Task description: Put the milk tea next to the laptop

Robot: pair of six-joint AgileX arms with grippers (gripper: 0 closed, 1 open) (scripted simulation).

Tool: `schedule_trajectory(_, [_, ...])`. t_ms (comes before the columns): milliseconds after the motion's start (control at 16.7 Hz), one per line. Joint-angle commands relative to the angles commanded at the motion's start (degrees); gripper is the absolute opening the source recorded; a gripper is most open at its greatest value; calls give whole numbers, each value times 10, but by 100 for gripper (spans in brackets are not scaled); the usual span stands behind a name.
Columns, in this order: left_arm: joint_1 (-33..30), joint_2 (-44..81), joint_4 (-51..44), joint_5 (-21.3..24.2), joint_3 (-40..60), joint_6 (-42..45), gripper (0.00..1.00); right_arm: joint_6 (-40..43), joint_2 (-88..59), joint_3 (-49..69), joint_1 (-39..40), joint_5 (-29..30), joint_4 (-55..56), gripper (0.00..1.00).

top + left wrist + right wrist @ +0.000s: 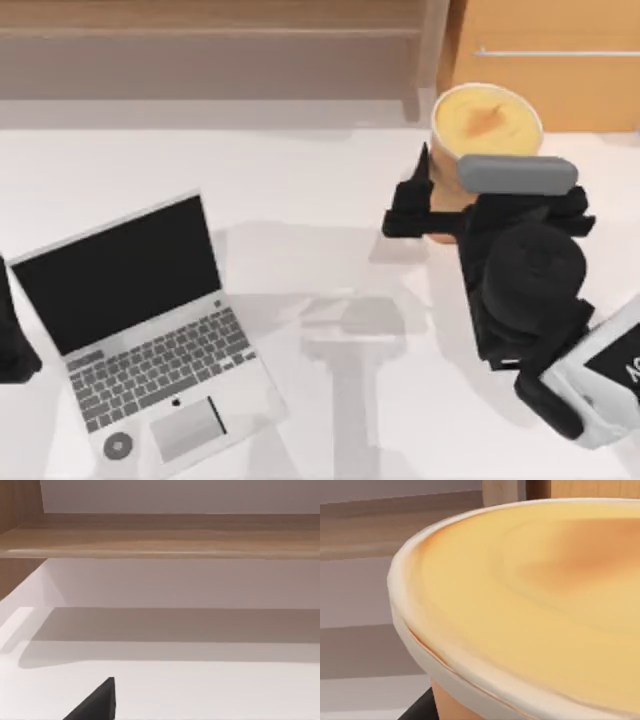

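The open silver laptop (pixel 150 340) is seen at the near left of the white table (pixel 330 250), and the left arm is parked at the left edge just beside it. Farther back on the right, the milk tea (pixel 487 122) is gripped around its side by the right gripper (pixel 440 215), fingers closed on the cup, well apart from the laptop.

Bare table (pixel 330 250) lies between the laptop (pixel 140 330) at left and the cup (pixel 486 125) at far right; a wooden shelf (pixel 210 50) blocks the far edge.
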State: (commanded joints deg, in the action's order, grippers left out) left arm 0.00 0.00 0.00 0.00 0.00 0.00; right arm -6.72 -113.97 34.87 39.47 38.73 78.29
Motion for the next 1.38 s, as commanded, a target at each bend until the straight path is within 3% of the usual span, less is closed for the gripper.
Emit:
schedule_trajectory(360, [0, 0, 0, 0, 0, 0, 100, -64, 26, 45, 127, 58, -38, 0])
schedule_trajectory(840, [0, 0, 0, 0, 0, 0, 100, -153, 29, 101, 296, 210, -221, 0])
schedule_trajectory(1380, [0, 0, 0, 0, 0, 0, 100, -219, 28, 150, 372, 368, -455, 0])
